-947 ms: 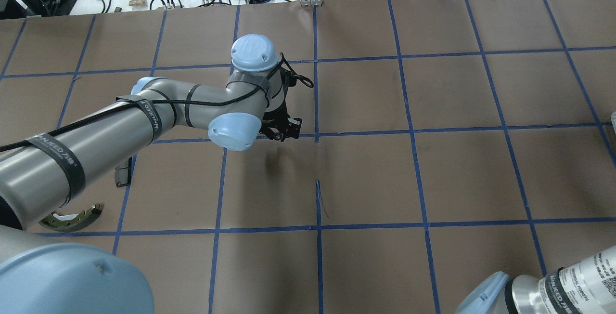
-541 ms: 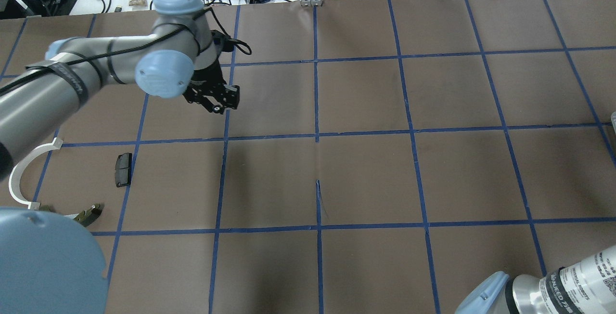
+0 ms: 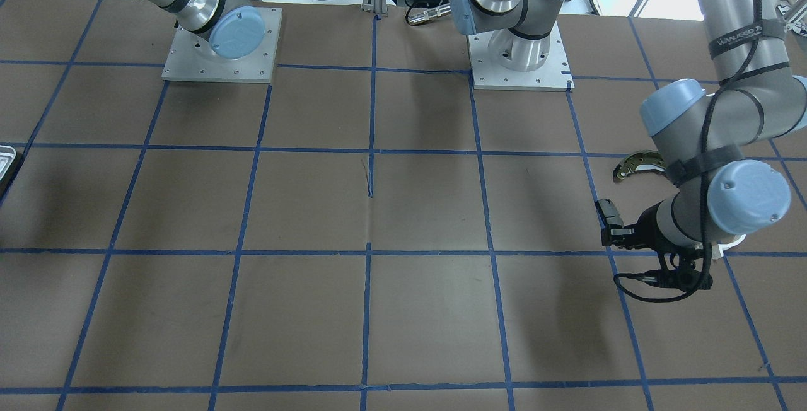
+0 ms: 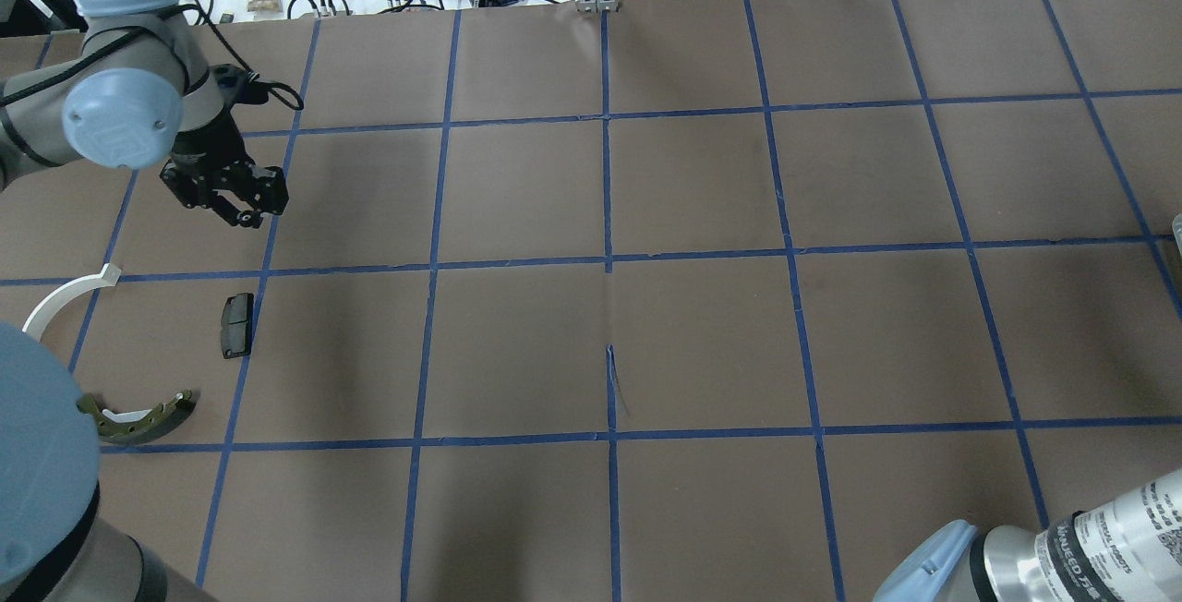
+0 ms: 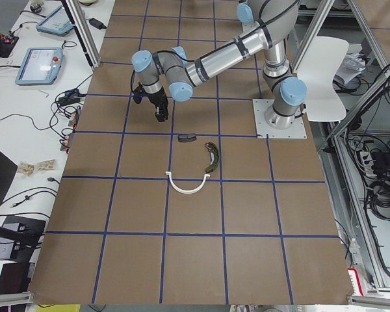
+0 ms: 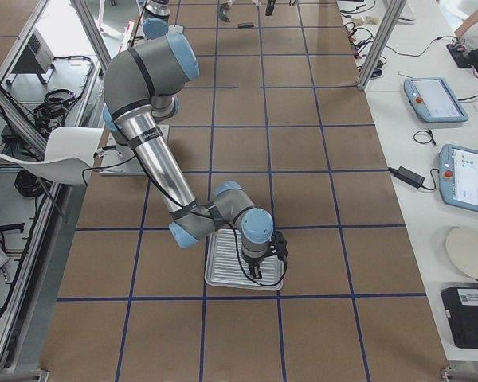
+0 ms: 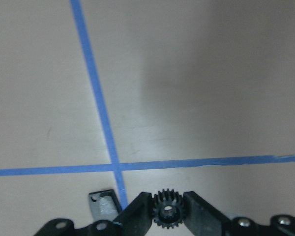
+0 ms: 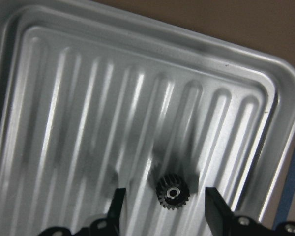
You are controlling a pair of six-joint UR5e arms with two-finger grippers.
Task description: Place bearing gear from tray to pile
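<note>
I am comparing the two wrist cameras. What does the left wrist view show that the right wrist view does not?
Only the left wrist view: the left gripper shut on a gear, above table with blue tape, and a pad. Only the right wrist view: the tray, with a second gear lying on it inside the open right gripper. Both: a small black gear between a gripper's jaws.

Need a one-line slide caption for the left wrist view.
Left claw pinches a small black gear above the brown table crossed by blue tape.
</note>
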